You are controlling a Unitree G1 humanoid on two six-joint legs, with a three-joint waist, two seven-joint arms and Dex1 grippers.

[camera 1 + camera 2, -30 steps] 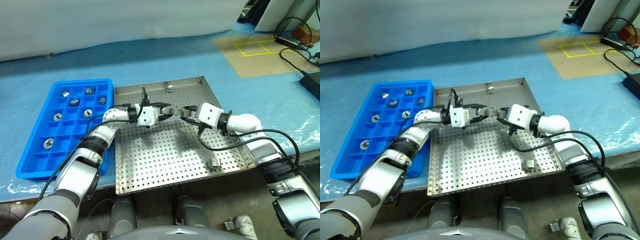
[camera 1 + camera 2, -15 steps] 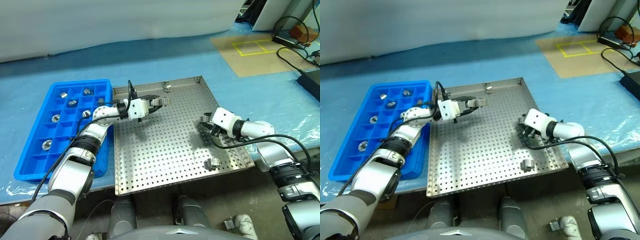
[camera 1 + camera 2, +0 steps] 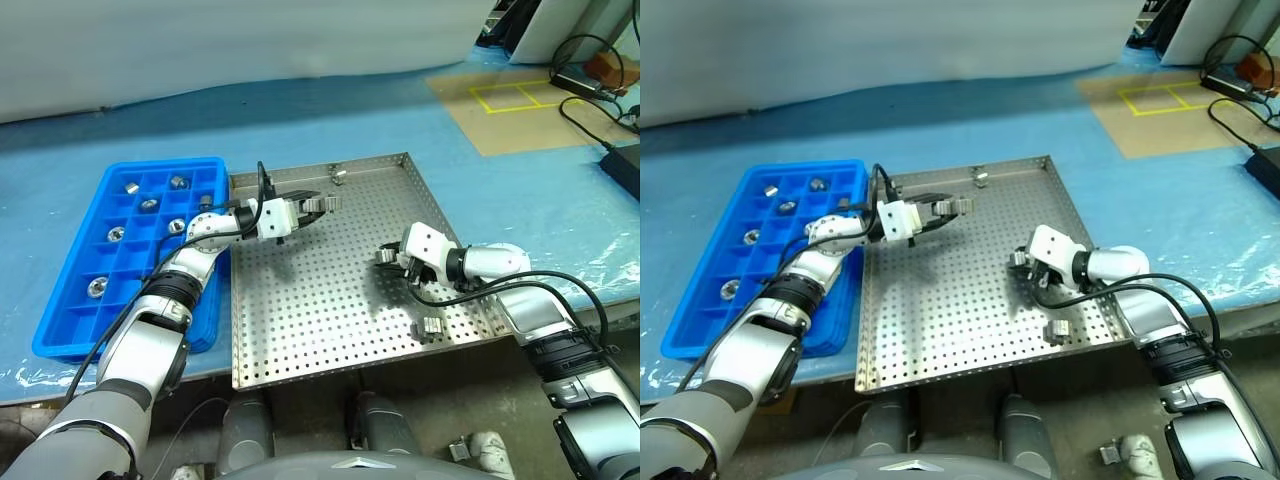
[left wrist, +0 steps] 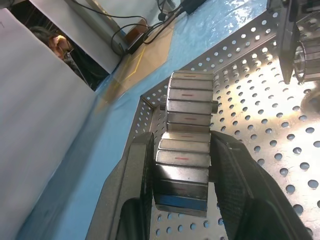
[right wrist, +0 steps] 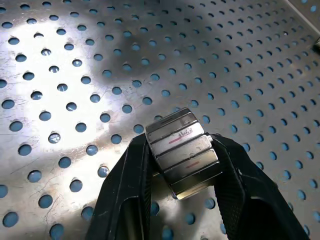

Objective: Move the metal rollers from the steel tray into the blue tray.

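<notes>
Nearest the robot, one of the metal rollers (image 3: pixel 430 327) is lying loose near the front rim of the steel tray (image 3: pixel 330 345), just beside the right arm. A little further in, the right tool (image 3: pixel 385 258) is clamping a roller (image 5: pixel 184 152) between its two black fingers (image 5: pixel 125 190), hanging low over the perforated floor on the tray's right side. Beyond that, over the tray's far-left part, the left tool (image 3: pixel 318 203) is pinching a ribbed roller (image 4: pixel 182 165) in closed fingers, pointing roughly level toward the tray's middle. Another roller (image 3: pixel 339 175) is sitting against the far rim. To the left, touching the steel tray's edge, the blue tray (image 3: pixel 60 310) is resting on the blue-covered bench (image 3: pixel 520 215), with seven or so rollers already sitting in its far and middle compartments.

The step in hand appears to be setting the right tool's roller down on the steel tray. For the left arm, the task is probably still calling for swinging back over the grid, tilting the fingers downward, and centring over an empty square before releasing, low enough that the roller is not bouncing into a neighbouring cell. The right arm's piece is far from the blue tray and is about to be let go on the steel tray.
</notes>
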